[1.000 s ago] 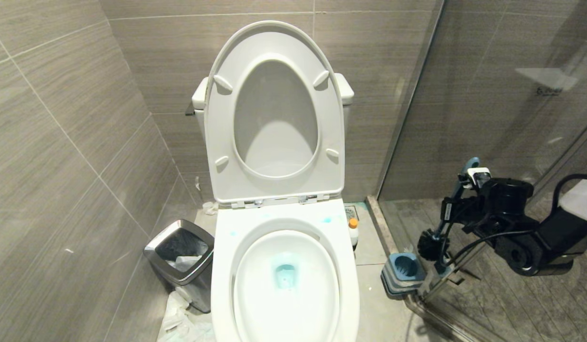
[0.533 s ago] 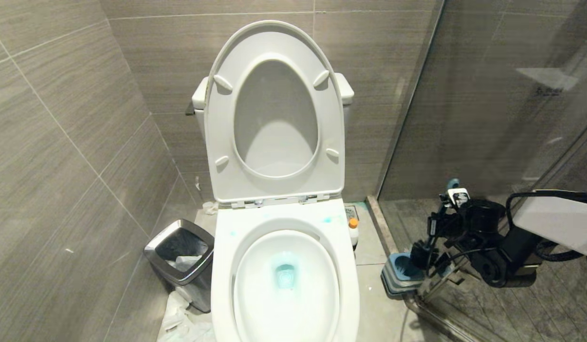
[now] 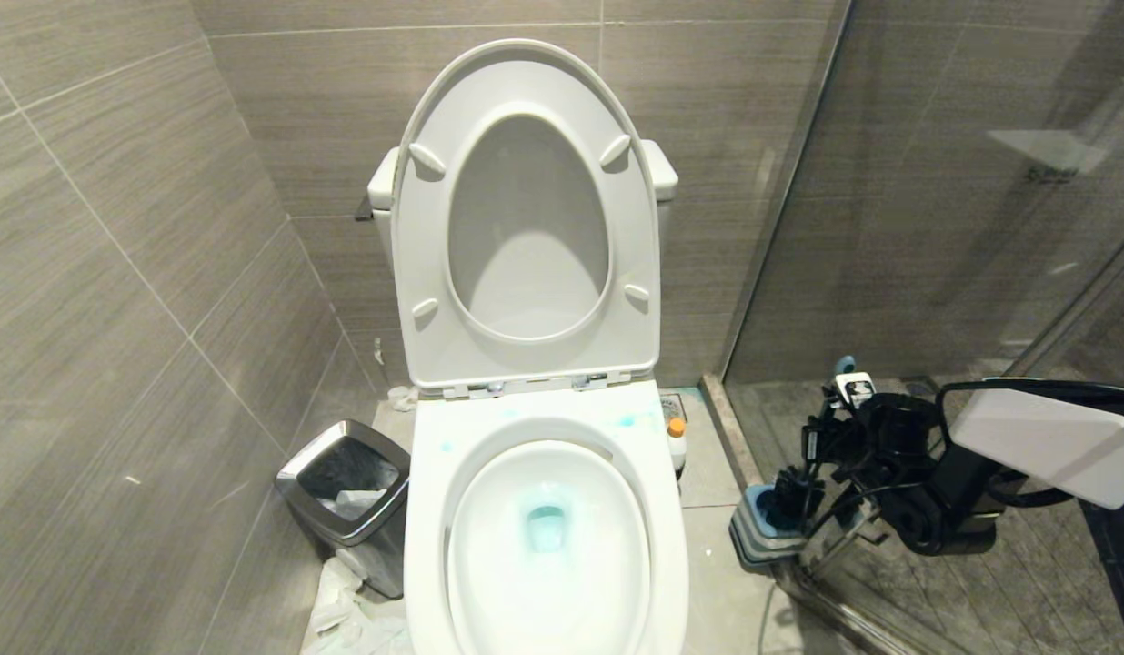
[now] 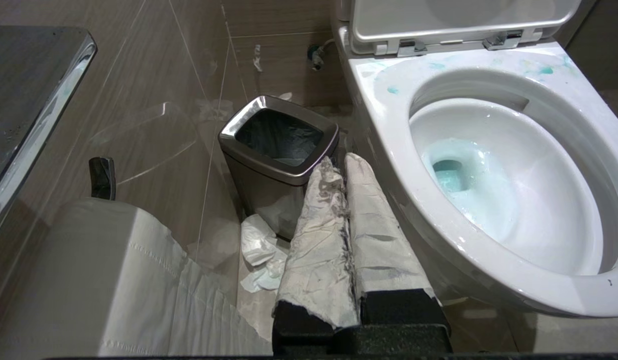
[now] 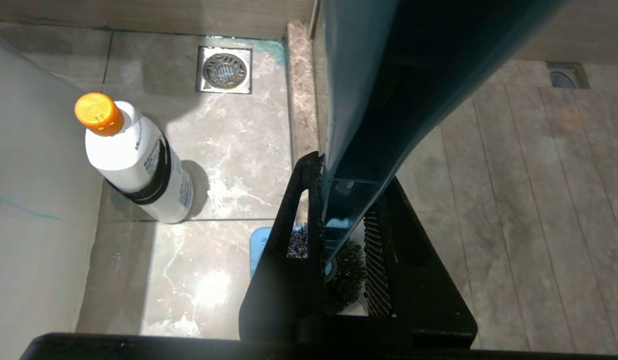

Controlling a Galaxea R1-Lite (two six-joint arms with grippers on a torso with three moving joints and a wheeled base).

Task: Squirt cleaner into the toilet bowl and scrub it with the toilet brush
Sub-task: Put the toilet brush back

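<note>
**Brush at holder, lower right**

My right gripper [image 3: 830,437] clamps the toilet brush [image 3: 842,368], head in the holder [image 3: 753,528], tight against the glass door edge [image 3: 780,218]. Floor cluttered beside the toilet bowl [image 3: 426,509]. Left gripper [image 4: 345,165] closed, empty, near the bin [image 4: 279,137].

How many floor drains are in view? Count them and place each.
2. One square chrome drain lies in the floor behind the orange-capped bottle; a second drain lies in the shower floor. Others may be hidden.

Legible text: none | bottle [image 5: 139,160] label: small dark print, too small to read | toilet bowl [image 3: 435,509], bin [image 3: 344,482]: unmarked | signs, numbers: none readable
</note>
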